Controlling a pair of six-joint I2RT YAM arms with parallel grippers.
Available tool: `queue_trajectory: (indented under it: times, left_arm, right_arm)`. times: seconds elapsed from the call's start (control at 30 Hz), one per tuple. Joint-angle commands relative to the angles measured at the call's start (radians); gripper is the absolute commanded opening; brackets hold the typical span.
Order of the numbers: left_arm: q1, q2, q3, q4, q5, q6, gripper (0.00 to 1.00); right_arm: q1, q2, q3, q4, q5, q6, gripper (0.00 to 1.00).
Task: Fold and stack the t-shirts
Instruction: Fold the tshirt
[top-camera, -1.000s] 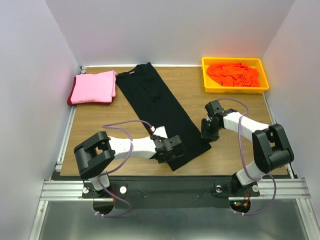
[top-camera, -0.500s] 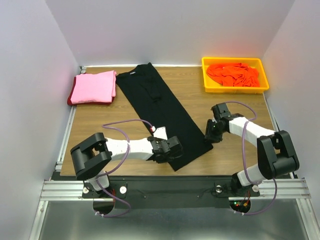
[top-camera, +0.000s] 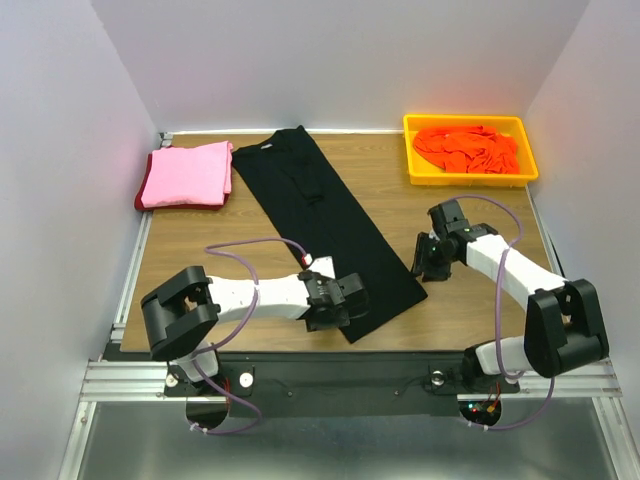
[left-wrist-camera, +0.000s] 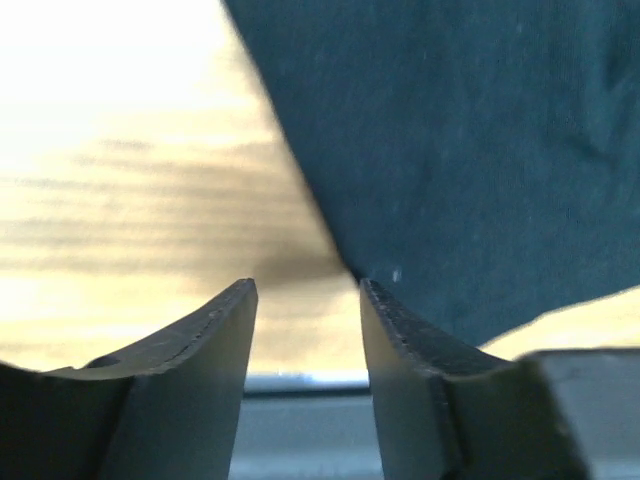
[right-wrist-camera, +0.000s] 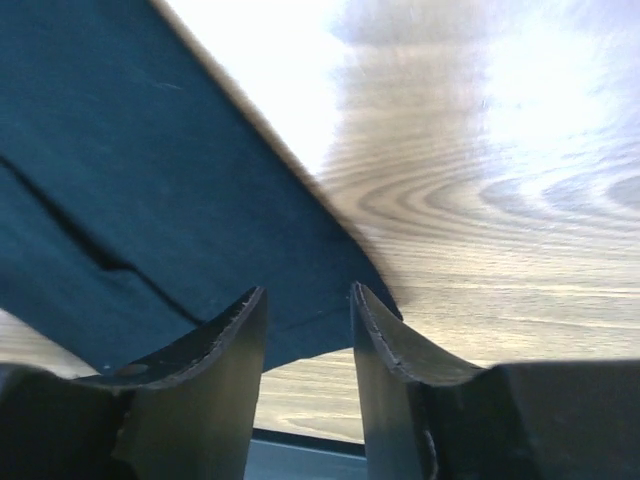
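Both my grippers stand part open, holding nothing: my left gripper (left-wrist-camera: 306, 290) at the near left edge of the black t-shirt (top-camera: 320, 215), my right gripper (right-wrist-camera: 306, 292) at its near right corner. The shirt lies as a long flat strip slanting from the far edge to near centre on the wooden table (top-camera: 190, 225). Closing here, I might pinch only the top layer, or the thin limp cloth might slide on smooth wood and skew the fold.

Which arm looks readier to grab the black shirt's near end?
Left, by a little, I'd say. The right gripper, open, shows a corner of the shirt between its jaws but is higher up; the left gripper, also open, shows bare table there, the hem just beside one jaw.
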Motion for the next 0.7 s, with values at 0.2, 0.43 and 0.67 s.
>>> queue_trajectory:
  times: [0.2, 0.43, 0.67]
  left_arm:
    - [-0.082, 0.091, 0.173, -0.173, 0.044, -0.113, 0.59]
    - [-0.082, 0.103, 0.154, -0.168, 0.077, -0.174, 0.59]
    - [-0.082, 0.186, 0.233, -0.196, 0.072, -0.195, 0.56]
  right_arm:
    - [-0.008, -0.038, 0.051, -0.073, 0.095, -0.036, 0.51]
    - [-0.009, -0.043, 0.044, -0.076, 0.099, -0.039, 0.55]
    - [-0.008, -0.043, 0.046, -0.075, 0.095, -0.052, 0.64]
